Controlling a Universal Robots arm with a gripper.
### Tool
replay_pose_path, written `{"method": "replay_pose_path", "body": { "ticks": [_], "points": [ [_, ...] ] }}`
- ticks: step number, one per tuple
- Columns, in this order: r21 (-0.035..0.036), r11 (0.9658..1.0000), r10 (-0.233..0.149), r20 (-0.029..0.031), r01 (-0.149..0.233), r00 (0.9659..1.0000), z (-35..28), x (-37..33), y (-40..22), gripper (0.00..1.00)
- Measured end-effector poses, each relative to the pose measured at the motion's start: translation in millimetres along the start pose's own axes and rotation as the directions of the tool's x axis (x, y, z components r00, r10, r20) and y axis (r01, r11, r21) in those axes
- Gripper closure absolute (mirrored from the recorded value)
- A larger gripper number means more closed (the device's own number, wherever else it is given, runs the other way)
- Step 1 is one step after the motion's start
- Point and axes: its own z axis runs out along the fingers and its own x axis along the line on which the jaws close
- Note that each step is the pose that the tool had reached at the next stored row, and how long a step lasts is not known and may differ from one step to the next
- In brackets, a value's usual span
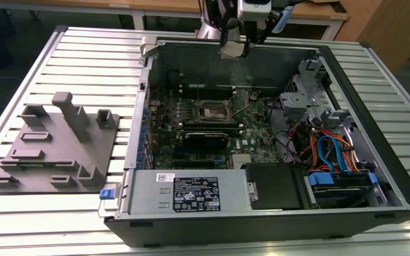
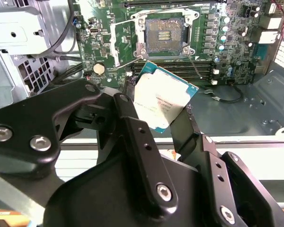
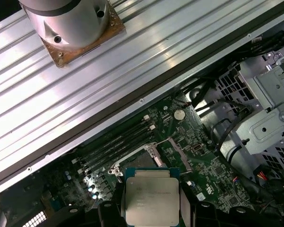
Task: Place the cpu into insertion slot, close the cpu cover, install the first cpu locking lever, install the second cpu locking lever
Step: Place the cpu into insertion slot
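The gripper (image 1: 235, 49) hangs above the far wall of the case (image 1: 262, 224) on the table (image 1: 84, 53), clenched on the cpu (image 1: 232, 52). In both wrist views its black fingers (image 2: 132, 123) press on two opposite edges of the cpu (image 2: 163, 101) (image 3: 151, 196), which is up in the air with its silver top tilted, well apart from the socket (image 2: 163, 33). The socket is bare, with the cover (image 2: 113, 45) swung up beside it, and a grey fixture (image 1: 55, 144) sits on the table at the exterior view's left of the case.
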Motion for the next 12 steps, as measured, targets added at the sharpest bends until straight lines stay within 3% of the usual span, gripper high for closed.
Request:
{"method": "replay_pose_path", "body": {
  "ticks": [7,12],
  "points": [
    [0.0001,1.0,0.006,0.0007,-0.006,1.0,0.1,0.0,-0.1,0.46],
    [-0.0009,0.9983,0.059,0.0055,-0.059,0.9983,0.3,0.0,-0.1,0.46]
  ]
}}
